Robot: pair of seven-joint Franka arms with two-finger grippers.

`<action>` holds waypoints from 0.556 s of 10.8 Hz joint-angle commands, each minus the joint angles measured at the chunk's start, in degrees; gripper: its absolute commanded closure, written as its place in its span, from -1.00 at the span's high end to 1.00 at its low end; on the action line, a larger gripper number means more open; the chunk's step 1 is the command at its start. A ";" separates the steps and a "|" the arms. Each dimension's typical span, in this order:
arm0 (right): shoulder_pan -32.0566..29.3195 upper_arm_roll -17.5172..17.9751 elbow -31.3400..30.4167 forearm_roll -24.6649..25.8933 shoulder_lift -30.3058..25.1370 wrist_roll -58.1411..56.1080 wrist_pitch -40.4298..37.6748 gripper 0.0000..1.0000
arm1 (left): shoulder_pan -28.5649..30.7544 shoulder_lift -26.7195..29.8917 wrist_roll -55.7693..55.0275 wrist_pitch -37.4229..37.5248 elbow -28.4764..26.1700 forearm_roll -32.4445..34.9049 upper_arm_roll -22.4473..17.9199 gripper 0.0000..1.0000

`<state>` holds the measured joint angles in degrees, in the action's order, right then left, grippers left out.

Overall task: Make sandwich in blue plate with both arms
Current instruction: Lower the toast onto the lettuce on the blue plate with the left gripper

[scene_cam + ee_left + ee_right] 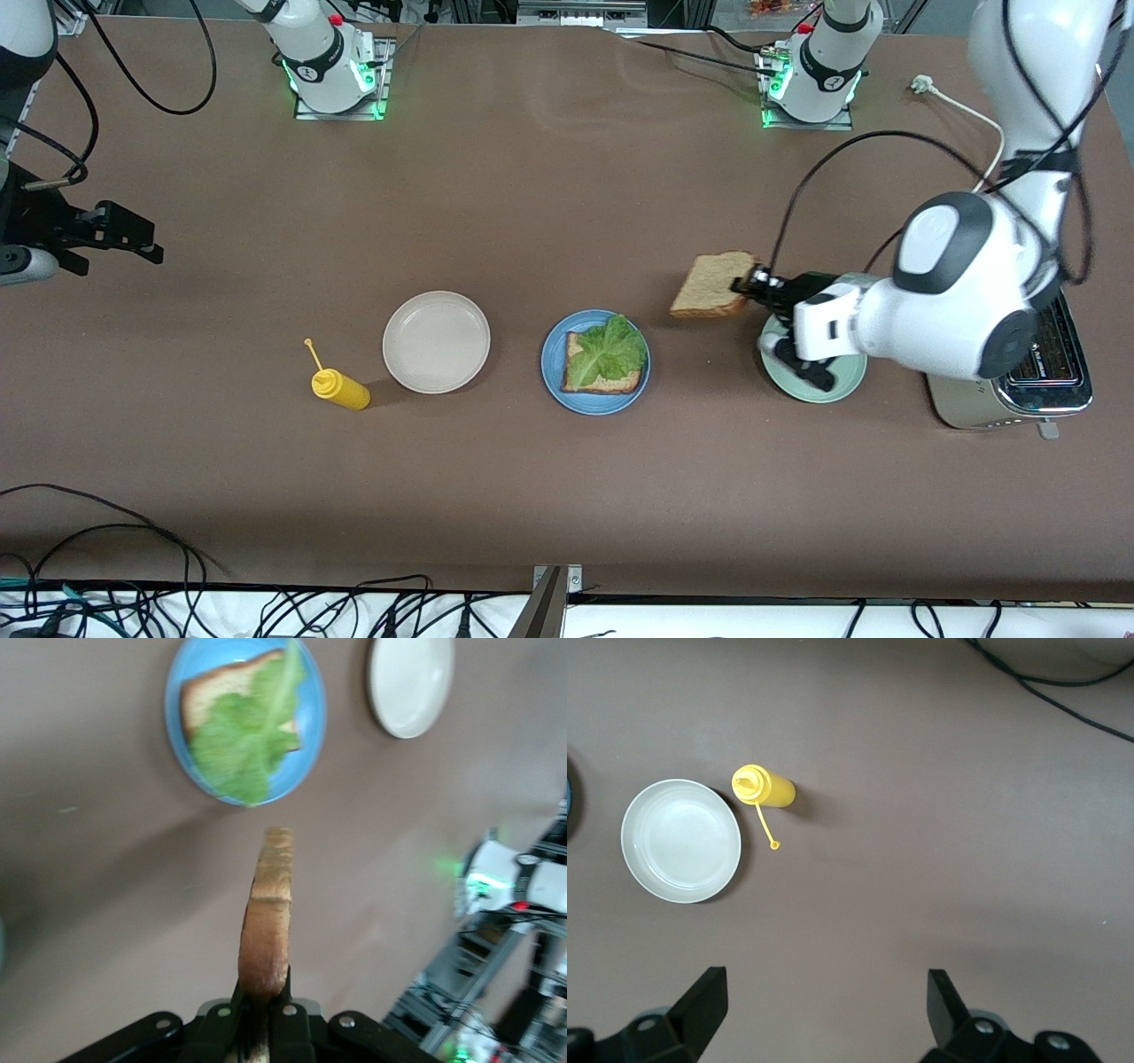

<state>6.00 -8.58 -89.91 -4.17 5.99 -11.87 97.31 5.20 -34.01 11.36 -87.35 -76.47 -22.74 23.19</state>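
Observation:
The blue plate holds one slice of brown bread with a ruffled green lettuce leaf on top. My left gripper is shut on the edge of a second bread slice, held in the air over the table between the blue plate and a mint-green plate. The left wrist view shows that slice edge-on in the left gripper, with the blue plate and lettuce ahead of it. My right gripper waits open over bare table at the right arm's end.
A cream plate and a yellow mustard bottle lie beside the blue plate toward the right arm's end. The mint-green plate sits under the left hand, with a toaster beside it. Cables run along the near table edge.

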 commanded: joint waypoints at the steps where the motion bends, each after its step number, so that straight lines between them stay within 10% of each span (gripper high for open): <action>1: -0.55 -0.47 2.01 0.30 -0.72 1.06 -1.33 1.00 | -3.78 -5.26 -1.25 -5.61 2.47 -11.76 -0.25 -1.00; 6: -0.20 -0.74 2.64 0.83 0.07 4.92 -3.27 1.00 | -7.04 -13.35 3.12 -21.62 2.55 -21.55 -0.25 -1.00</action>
<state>5.69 -9.46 -88.22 -4.18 5.64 -8.52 95.29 -1.21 -42.90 11.38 -106.36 -76.33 -40.65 23.18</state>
